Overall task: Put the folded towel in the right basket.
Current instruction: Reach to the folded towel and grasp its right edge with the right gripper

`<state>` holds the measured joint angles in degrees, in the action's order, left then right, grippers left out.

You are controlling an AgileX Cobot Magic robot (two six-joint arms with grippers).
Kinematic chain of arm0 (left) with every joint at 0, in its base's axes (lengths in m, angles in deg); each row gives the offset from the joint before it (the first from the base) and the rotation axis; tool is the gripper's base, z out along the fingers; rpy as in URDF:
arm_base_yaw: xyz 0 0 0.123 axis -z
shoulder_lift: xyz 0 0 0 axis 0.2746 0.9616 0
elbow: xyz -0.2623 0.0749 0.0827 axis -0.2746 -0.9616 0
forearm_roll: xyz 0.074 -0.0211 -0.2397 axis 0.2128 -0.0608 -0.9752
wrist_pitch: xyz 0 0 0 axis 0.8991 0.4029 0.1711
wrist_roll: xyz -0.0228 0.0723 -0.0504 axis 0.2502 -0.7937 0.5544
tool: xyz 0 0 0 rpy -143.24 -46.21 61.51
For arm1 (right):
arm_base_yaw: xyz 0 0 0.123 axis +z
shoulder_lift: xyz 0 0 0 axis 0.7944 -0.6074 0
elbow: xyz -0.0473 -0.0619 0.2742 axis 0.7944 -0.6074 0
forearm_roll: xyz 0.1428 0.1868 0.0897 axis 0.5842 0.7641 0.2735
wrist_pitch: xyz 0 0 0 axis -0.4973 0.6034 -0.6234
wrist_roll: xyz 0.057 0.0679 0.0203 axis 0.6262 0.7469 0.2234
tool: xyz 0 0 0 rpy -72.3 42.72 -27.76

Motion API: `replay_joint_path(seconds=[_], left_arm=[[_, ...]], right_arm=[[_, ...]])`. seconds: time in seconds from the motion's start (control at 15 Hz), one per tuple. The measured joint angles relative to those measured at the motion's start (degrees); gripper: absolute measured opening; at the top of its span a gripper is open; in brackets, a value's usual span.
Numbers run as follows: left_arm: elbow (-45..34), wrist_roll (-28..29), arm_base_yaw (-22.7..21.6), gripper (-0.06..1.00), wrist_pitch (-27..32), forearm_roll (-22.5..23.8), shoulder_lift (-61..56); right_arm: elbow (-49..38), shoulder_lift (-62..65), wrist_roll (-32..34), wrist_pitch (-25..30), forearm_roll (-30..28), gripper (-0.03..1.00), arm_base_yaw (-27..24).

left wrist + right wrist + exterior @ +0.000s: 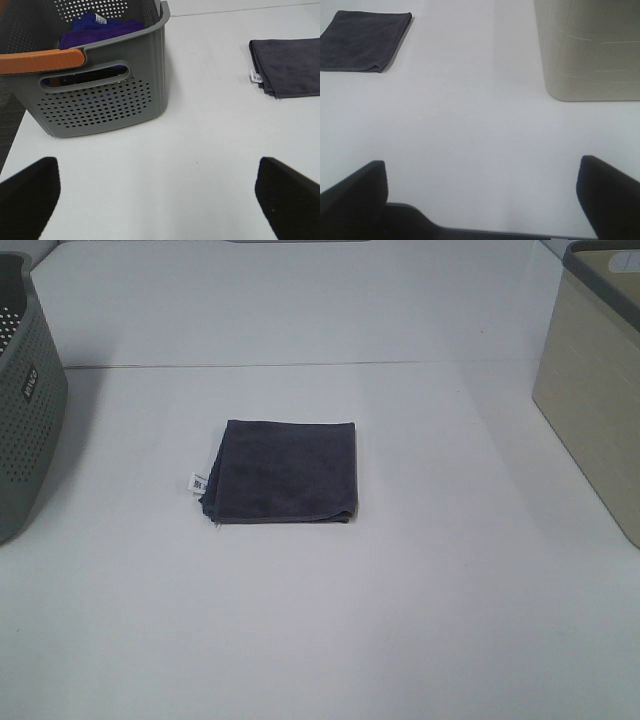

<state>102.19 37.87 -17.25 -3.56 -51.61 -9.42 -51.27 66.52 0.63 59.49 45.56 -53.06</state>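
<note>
Waiting grippers: the left gripper (157,200) and the right gripper (480,200) both hang over bare table with jaws spread wide, nothing between them; neither arm shows in the high view.
Right gripper's surroundings: white tabletop (470,125) directly ahead, with the beige, faintly ribbed plastic basket (590,50) to one side and the towel well apart on the other.
Left gripper's surroundings: a grey perforated plastic basket with an orange handle (100,100) holding purple and blue cloths (100,27), with the towel farther off.
Towel: the dark grey folded square towel (285,472) lies flat near the middle of the table, its small white tag (198,481) sticking out on the side toward the grey basket, roughly midway between the two baskets and touching neither.
Done: nothing yet, judging by how things lie; the towel is ungrasped.
Left: reach, grasp, carry over the beige basket's rim and release, likely with the right arm, which sits nearer that basket.
</note>
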Motion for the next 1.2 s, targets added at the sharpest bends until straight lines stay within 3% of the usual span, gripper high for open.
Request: replay_joint_path(seconds=[1.2], left_arm=[[0.0,0.0,0.0,0.99,0.0,0.0,0.0]], right_arm=[[0.0,0.0,0.0,0.0,0.0,0.98,0.0]])
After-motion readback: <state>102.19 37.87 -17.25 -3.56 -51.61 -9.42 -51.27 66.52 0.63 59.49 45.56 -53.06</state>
